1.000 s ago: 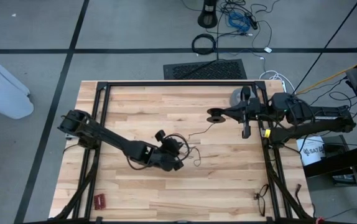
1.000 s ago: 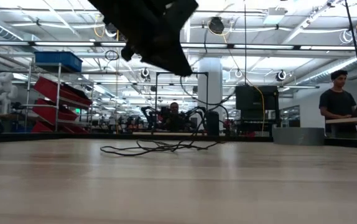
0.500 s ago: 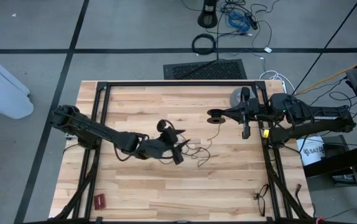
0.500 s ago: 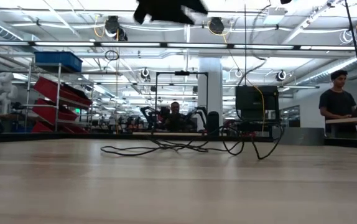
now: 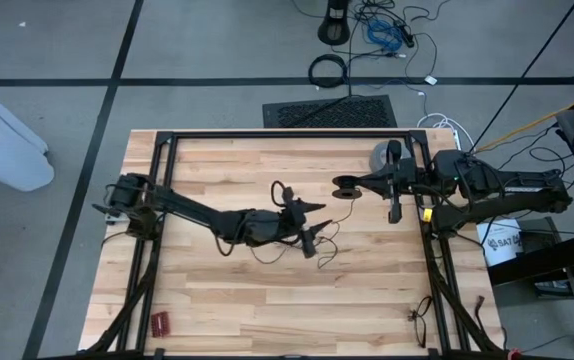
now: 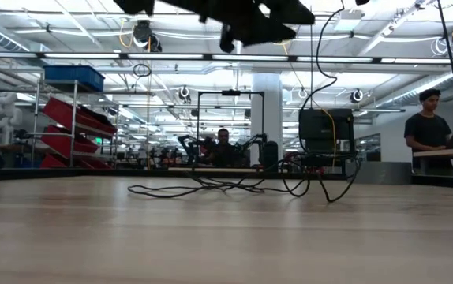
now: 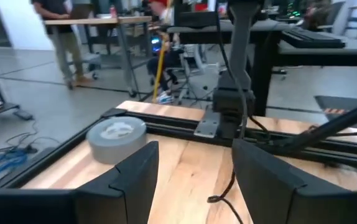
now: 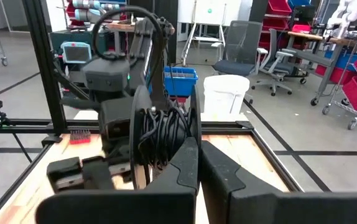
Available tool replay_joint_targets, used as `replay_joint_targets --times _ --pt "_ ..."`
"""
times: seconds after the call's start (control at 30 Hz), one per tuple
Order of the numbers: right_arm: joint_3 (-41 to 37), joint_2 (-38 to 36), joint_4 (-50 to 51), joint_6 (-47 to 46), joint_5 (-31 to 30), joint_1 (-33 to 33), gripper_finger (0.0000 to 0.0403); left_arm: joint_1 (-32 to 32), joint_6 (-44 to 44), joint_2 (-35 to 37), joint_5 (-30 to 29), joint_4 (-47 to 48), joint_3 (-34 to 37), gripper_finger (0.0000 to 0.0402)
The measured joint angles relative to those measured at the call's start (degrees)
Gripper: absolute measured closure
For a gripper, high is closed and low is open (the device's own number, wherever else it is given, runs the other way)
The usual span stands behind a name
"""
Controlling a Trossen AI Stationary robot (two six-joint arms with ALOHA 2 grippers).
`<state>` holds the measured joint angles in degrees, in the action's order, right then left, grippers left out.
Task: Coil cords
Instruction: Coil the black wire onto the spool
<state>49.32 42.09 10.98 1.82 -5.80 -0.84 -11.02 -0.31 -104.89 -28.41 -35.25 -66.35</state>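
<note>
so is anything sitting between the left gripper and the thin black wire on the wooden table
Nothing visible does. The left gripper, fingers open and empty, hangs above the table directly over the loose loops of the thin black wire. Only bare wooden table lies around that tangle. The grey tape roll sits off by the far right corner.

The wire (image 5: 312,240) lies loosely on the table (image 5: 227,300) near its middle, trailing toward the right edge. The left gripper (image 5: 312,222) hangs above the wire's tangle, its arm reaching in from the left edge. The right gripper (image 5: 352,187) sits nearer the far right corner, with a spool (image 5: 346,186) at its tip and a roll of tape (image 5: 382,157) just behind it, by the far edge. A small block (image 5: 159,322) lies near the near left corner.
</note>
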Motion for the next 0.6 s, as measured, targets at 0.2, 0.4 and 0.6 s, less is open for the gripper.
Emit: replay_joint_targets --times 0.2,0.4,0.6 --pt "0.00 0.44 -0.89 0.57 0.07 0.00 0.0403 1.03 0.73 -3.16 5.96 -5.85 0.01 0.0191" --pt "0.00 1.44 -1.29 0.51 0.35 0.00 0.0403 1.85 0.68 -3.20 7.38 -5.92 0.01 0.0206" --pt "0.00 1.97 -1.29 -0.54 1.70 -0.02 0.0403 2.05 0.67 -3.20 8.85 -2.67 0.01 0.0253"
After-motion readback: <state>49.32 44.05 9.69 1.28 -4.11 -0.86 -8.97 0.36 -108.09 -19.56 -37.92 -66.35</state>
